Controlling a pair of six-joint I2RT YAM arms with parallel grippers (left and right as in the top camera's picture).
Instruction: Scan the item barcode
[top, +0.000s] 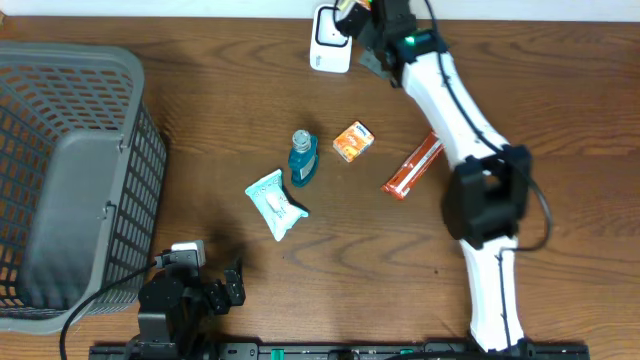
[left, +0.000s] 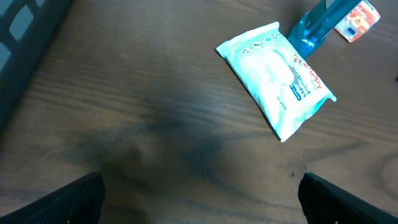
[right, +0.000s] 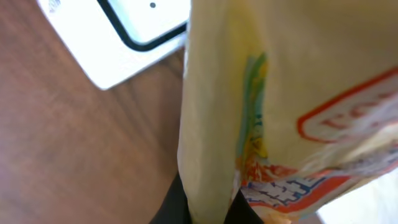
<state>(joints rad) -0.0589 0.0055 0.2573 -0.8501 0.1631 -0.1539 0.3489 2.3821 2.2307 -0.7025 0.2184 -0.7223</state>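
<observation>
Overhead, the scanner (top: 330, 42) sits at 12 o'clock on the table (top: 230, 90), a white block with a black-framed pale window. The right gripper (top: 352, 14) is up there with it, just off the scanner's 1 o'clock corner. Its jaws are pinched nearly closed on a thin cream packet (right: 280, 74) with red and orange print. In the wrist view the packet hangs edge-on and fills most of the frame, with the scanner window off at its 10 o'clock. The packet is near the window but not squarely over it, as far as I can tell. No barcode shows on the faces I can see, and I cannot tell whether the scan has registered. My reading: pick-up and carry are done, presenting the code is in hand or about to be, and the set-down remains. The left gripper (left: 202, 202) waits at 7 o'clock, jaws spread wide and holding nothing. At mid-table lie wipes (top: 275, 203), a blue bottle (top: 303, 158), an orange box (top: 354, 141) and a red pack (top: 413, 166) — none of them touched by either arm. The basket (top: 70, 180) stands at 9 o'clock.
</observation>
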